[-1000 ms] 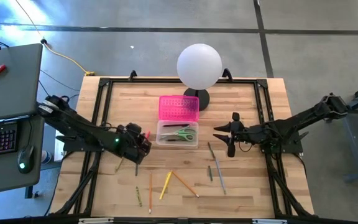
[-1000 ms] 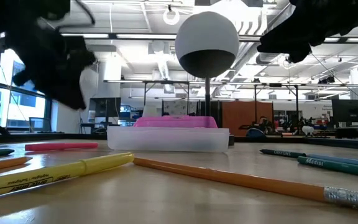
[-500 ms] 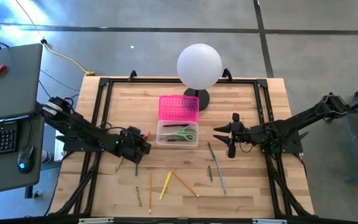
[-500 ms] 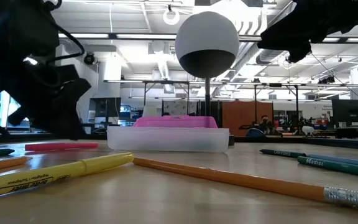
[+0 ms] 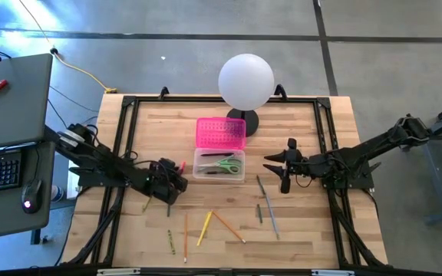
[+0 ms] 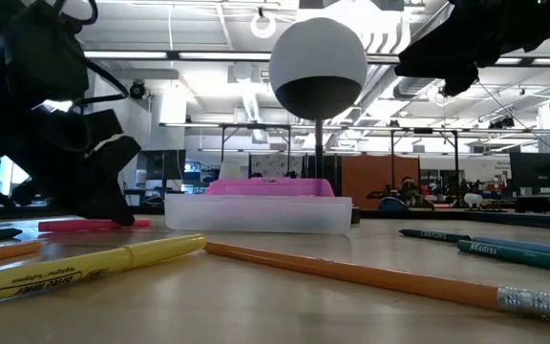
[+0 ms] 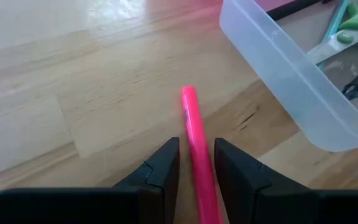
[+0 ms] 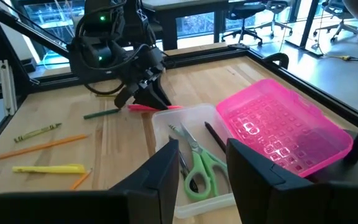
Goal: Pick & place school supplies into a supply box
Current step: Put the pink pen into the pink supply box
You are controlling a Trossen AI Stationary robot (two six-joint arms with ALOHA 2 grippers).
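A pink marker point(image 7: 194, 130) lies flat on the wooden table, left of the supply box. My left gripper point(image 7: 196, 146) is low over it and open. One finger stands on each side of the marker's near part, with thin gaps showing. The box's clear base point(image 5: 219, 165) holds green-handled scissors point(image 5: 222, 163) and a dark pen. Its pink dotted lid point(image 5: 221, 133) lies just behind the base. My right gripper point(image 5: 282, 172) hangs open above the table, right of the box, with nothing between its fingers.
A yellow highlighter point(image 5: 204, 228), an orange pencil point(image 5: 227, 226), a thin orange pencil point(image 5: 185, 236) and a green crayon point(image 5: 170, 241) lie near the front edge. Grey and green pens point(image 5: 267, 207) lie front right. A white globe lamp point(image 5: 245, 82) stands behind the lid.
My left gripper has come down to the table and tipped, so its fingers now stand on either side of the pink marker. The marker has not moved.
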